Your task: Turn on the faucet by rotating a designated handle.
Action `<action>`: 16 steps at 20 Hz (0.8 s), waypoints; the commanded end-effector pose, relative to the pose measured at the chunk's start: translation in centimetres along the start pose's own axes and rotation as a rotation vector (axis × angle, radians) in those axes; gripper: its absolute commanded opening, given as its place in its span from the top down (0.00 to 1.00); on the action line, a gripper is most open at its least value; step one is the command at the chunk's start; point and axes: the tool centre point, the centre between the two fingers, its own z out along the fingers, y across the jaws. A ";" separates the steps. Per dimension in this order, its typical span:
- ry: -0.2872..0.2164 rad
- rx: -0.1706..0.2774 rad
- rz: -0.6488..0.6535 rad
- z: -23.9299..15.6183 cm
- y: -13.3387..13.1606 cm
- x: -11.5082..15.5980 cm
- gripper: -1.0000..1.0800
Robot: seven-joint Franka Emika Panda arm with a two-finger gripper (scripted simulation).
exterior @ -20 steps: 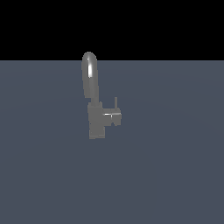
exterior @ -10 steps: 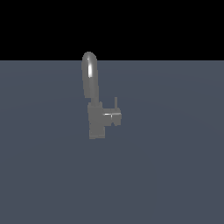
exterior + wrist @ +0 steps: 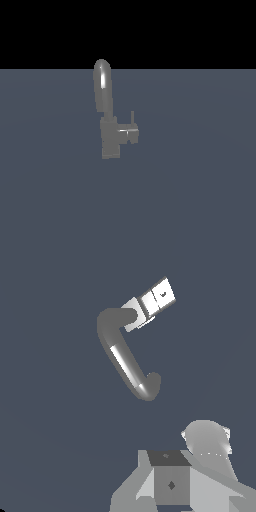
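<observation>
The grey faucet (image 3: 109,137) stands upright on the flat grey-blue surface, with its rounded arched spout (image 3: 102,87) rising above the boxy body. The handle (image 3: 129,134) is a short blocky stub sticking out toward the exterior view's right, with a thin pin (image 3: 132,117) pointing up at its end. The wrist view looks down on the curved spout (image 3: 122,356) and the bright blocky handle (image 3: 156,298). Grey blocky gripper (image 3: 171,481) parts show at that picture's edge, well apart from the faucet. Its fingers cannot be made out. The exterior view shows no arm.
Plain grey-blue floor (image 3: 200,200) lies all around the faucet, under a black background. A rounded light grey arm part (image 3: 207,441) shows beside the blocky parts in the wrist view.
</observation>
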 end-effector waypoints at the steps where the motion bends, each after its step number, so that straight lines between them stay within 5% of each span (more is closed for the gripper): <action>1: -0.040 0.038 0.038 0.3 -0.1 1.6 1.00; 16: -0.295 0.282 0.274 3.4 0.2 11.5 1.00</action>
